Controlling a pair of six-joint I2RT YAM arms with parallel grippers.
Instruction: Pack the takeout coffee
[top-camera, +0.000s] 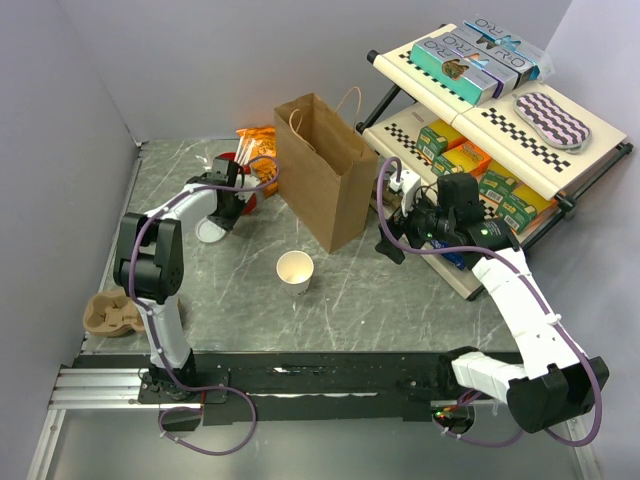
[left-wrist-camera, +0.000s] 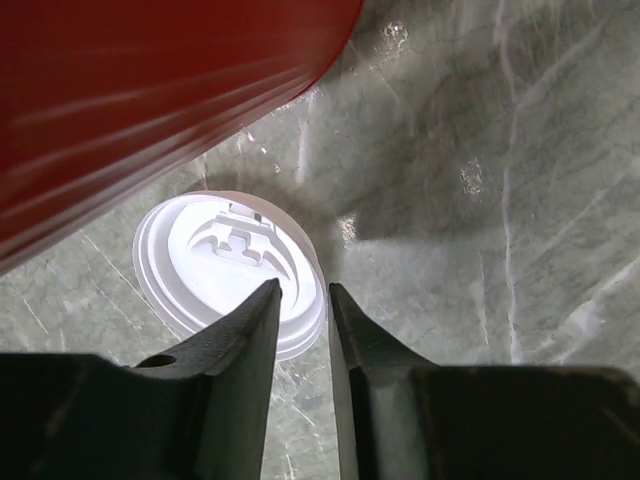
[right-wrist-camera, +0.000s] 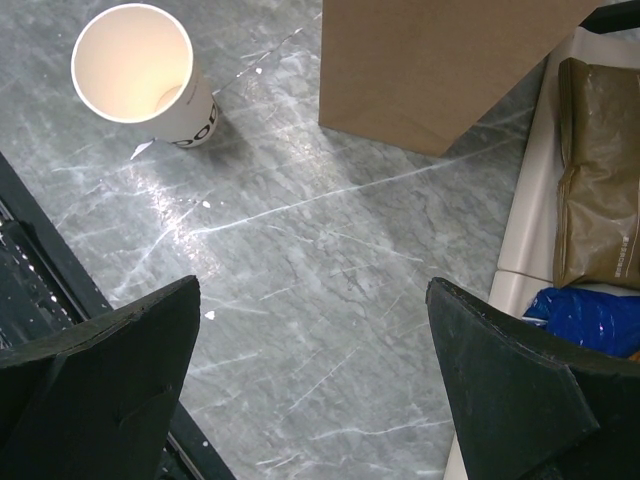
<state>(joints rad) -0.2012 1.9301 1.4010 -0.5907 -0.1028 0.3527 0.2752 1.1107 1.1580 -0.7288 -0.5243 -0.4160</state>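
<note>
The takeout coffee's white paper cup (top-camera: 294, 271) (right-wrist-camera: 135, 65) stands lidless and empty mid-table, in front of the brown paper bag (top-camera: 320, 170) (right-wrist-camera: 440, 60). Its white domed lid (left-wrist-camera: 220, 260) (top-camera: 210, 232) lies flat on the table at the back left, beside the red cup (left-wrist-camera: 130, 90). My left gripper (left-wrist-camera: 303, 287) (top-camera: 222, 215) hangs over the lid's right edge. Its jaws are narrowly apart, one finger above the lid and one outside the rim. My right gripper (right-wrist-camera: 312, 285) (top-camera: 388, 240) hovers wide open over bare table right of the bag, holding nothing.
A brown pulp cup carrier (top-camera: 110, 313) sits at the left table edge. An orange snack bag (top-camera: 258, 150) lies behind the red cup. A tiered rack (top-camera: 545, 175) of boxed snacks fills the right side, close to my right arm.
</note>
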